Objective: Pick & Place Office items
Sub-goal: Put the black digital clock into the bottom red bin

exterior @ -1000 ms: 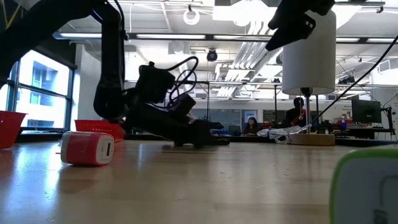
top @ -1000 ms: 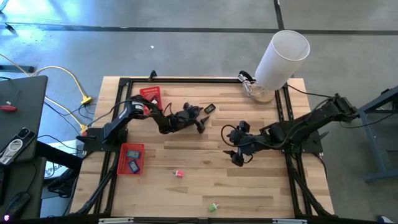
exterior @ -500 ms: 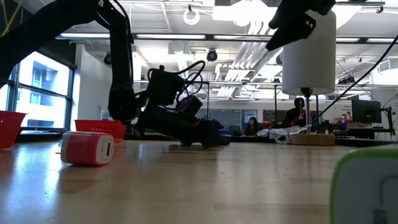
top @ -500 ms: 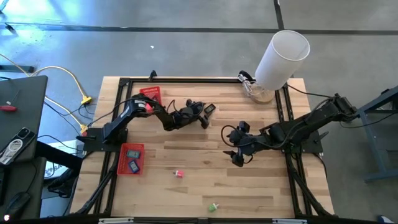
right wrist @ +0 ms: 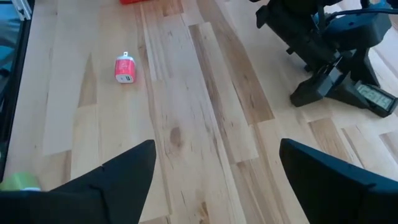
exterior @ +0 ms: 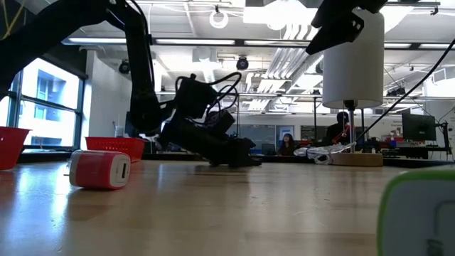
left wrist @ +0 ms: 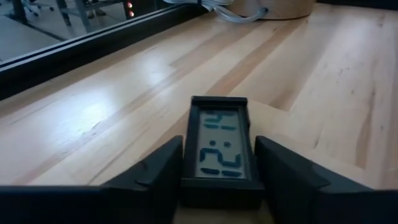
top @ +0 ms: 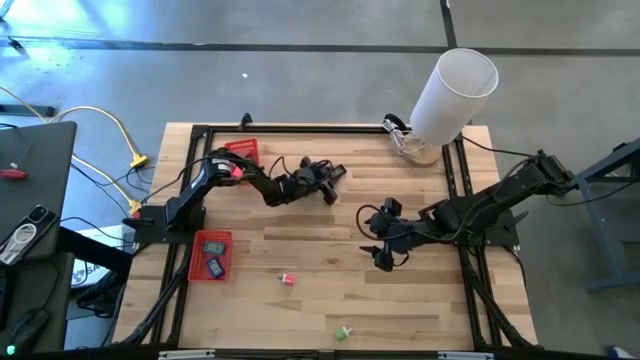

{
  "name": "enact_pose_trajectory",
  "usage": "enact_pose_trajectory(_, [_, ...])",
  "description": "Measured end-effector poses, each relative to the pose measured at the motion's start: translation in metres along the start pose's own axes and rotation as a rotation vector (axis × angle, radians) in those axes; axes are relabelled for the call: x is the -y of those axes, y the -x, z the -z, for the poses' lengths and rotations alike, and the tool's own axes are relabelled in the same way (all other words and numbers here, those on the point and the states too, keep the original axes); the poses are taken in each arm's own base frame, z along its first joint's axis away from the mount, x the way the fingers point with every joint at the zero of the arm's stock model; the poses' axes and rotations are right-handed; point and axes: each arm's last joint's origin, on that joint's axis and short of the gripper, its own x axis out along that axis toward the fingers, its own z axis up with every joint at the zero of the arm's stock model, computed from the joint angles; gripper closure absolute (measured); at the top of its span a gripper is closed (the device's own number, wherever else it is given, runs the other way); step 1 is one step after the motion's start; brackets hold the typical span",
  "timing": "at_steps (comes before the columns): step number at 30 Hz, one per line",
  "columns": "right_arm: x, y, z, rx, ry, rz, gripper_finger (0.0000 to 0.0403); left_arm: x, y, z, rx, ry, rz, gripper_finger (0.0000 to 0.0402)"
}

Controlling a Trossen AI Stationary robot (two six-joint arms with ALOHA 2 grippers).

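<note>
A small black office item with a grey digit display (left wrist: pixel 219 149) lies flat on the wooden table (top: pixel 330 250) at the far middle, seen in the high view as a black item (top: pixel 338 172). My left gripper (left wrist: pixel 219 186) is low over the table and shut on it. My right gripper (right wrist: pixel 214 186) hangs open above the table's right middle, with nothing between its fingers. A red block (top: pixel 288 279) and a green piece (top: pixel 343 331) rest on the table toward the near edge. My left gripper pinches the black item's two long side edges (left wrist: pixel 186 168) between its two fingers, at the end nearest the wrist. The fingers come in low and nearly level from the table's left, lying along the item. The item lies flat on the table, display up.
Two red mesh baskets stand at the left, one far (top: pixel 243 153), one near (top: pixel 211 255) with small items in it. A big white cylinder (top: pixel 455 88) stands at the far right corner beside a coil of cable (top: pixel 400 135). Bare wood lies between the arms.
My left gripper has gone toward the table's far edge and a little right, sinking and tipping steeper, up to the black display item, which now sits between its fingers. The item has stayed on the table.
</note>
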Motion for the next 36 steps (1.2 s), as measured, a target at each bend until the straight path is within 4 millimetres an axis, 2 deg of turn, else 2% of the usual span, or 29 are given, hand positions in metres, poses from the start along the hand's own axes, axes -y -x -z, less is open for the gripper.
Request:
enact_pose_trajectory(3, [0.000,0.000,0.000,0.000,0.000,0.000,0.0072,0.000,0.000,0.000,-0.003,-0.015,0.001,0.0259])
enact_pose_trajectory(10, [0.000,0.000,0.000,0.002,-0.003,-0.001,0.0072,0.006,0.003,0.001,-0.002,-0.039,-0.025,0.0258])
enact_pose_trajectory(14, [0.000,0.000,0.000,0.002,-0.004,-0.001,0.0072,0.019,0.015,-0.014,-0.011,-0.100,-0.012,0.0258])
enact_pose_trajectory(20, [0.000,0.000,-0.001,0.006,-0.006,-0.003,0.0072,0.042,0.058,-0.057,-0.111,-0.317,-0.022,0.0258])
enact_pose_trajectory(25, [-0.001,0.000,0.000,-0.008,-0.006,-0.027,0.0072,0.040,0.095,-0.097,-0.176,-0.270,0.028,0.0258])
enact_pose_trajectory(30, [-0.004,0.000,-0.001,-0.030,-0.011,-0.099,0.0072,0.037,0.128,-0.114,-0.259,-0.222,0.062,0.0258])
enact_pose_trajectory(36, [-0.009,0.001,-0.006,-0.001,-0.009,-0.190,0.0072,0.049,0.163,-0.133,-0.221,-0.221,0.142,0.0258])
